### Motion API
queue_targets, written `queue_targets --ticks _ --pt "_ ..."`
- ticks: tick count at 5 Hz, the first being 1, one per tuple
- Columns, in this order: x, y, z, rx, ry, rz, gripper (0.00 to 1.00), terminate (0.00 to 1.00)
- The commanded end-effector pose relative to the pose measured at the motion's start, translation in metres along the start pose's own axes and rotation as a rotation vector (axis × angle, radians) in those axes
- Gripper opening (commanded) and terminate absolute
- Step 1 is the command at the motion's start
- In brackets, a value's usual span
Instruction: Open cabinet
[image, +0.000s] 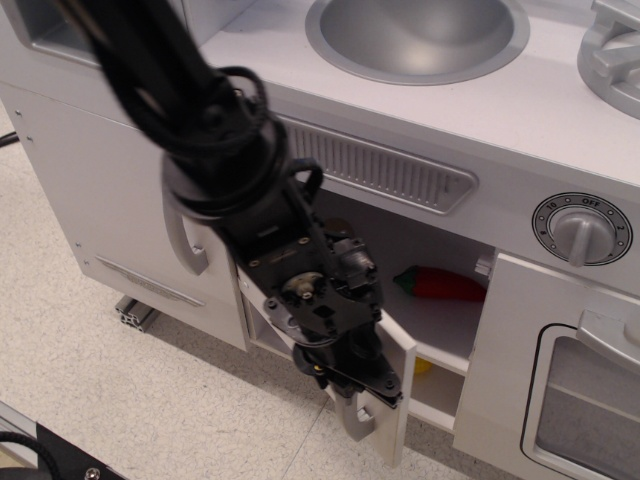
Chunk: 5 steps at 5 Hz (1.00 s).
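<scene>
The silver-grey cabinet door (398, 400) under the sink stands swung far out toward the front, seen nearly edge-on. My gripper (352, 400) is at its free edge, shut on the short curved handle (358, 418). The black arm hides the door's hinge side. Inside the open cabinet a white shelf (450, 325) shows, with a red and green pepper-like toy (440, 284) lying on it and a bit of a yellow object (423, 366) below the shelf.
A taller narrow door with a longer curved handle (185, 250) is to the left. The windowed oven door (585, 400) and a dial knob (580, 230) are to the right. The sink basin (420, 35) is above. Speckled floor (150, 400) lies in front.
</scene>
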<state>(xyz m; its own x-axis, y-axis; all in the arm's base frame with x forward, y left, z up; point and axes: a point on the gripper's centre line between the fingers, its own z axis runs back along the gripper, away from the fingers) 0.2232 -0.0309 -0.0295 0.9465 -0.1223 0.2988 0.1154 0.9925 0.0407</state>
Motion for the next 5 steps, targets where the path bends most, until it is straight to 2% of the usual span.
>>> queue_targets --ticks 1,2,3,4,5 --pt "0.022 0.015 0.06 0.019 -0.079 -0.017 1.0 0.0" --pt "0.046 0.012 0.074 -0.036 -0.094 0.023 1.0 0.0" --pt "0.067 0.005 0.067 -0.051 -0.126 0.033 1.0 0.0" --pt "0.088 -0.003 0.051 -0.049 -0.138 0.023 1.0 0.0" --pt "0.098 -0.012 0.028 -0.054 -0.131 -0.009 1.0 0.0"
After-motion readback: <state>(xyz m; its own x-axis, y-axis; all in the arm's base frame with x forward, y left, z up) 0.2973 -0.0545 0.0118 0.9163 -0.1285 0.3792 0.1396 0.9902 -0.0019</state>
